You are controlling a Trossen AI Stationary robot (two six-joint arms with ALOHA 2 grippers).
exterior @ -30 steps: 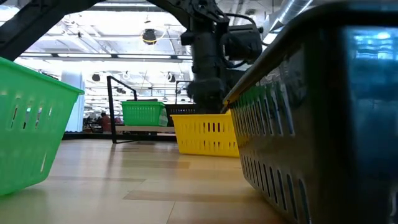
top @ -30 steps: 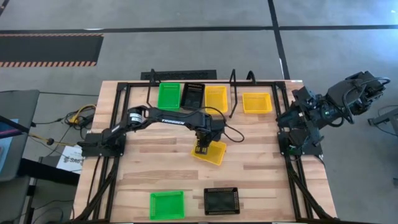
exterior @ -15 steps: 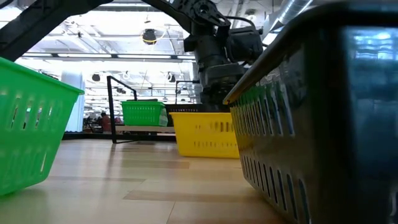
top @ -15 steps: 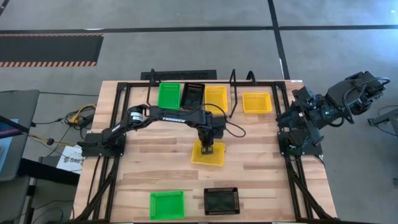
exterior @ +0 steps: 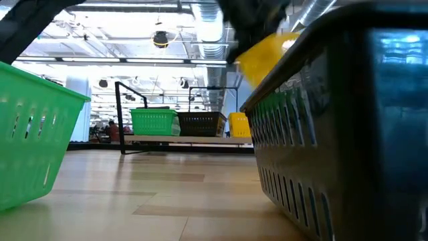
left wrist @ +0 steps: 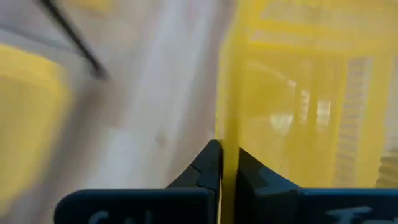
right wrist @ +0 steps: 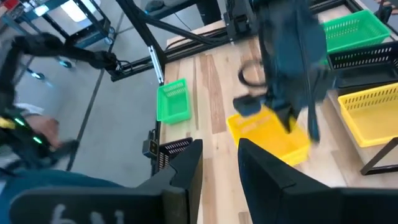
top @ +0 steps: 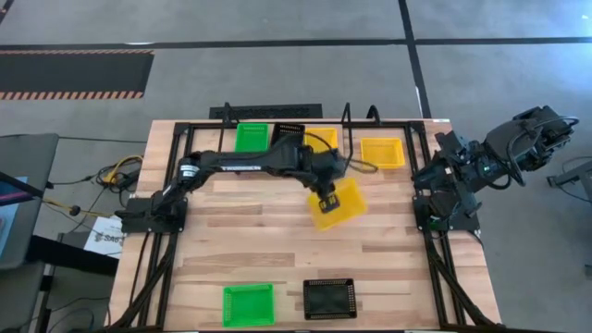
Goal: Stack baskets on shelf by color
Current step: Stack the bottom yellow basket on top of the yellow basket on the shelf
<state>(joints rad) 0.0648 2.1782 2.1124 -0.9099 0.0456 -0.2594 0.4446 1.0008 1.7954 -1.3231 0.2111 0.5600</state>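
One yellow basket [top: 338, 203] hangs mid-frame, my left fingers [top: 324, 200] clamped on its rim; next, onto the shelf's yellow basket [top: 323, 139].

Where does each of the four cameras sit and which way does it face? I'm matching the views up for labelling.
High view: above the table, looking straight down; both arms show, left gripper holding the yellow basket.
Low view: at tabletop height, looking level toward the shelf; only a blurred arm overhead.
Left wrist view: looks past its fingers pinching the basket wall.
Right wrist view: from the parked right arm, looks across the table; right gripper open.
All four share the lifted yellow basket.
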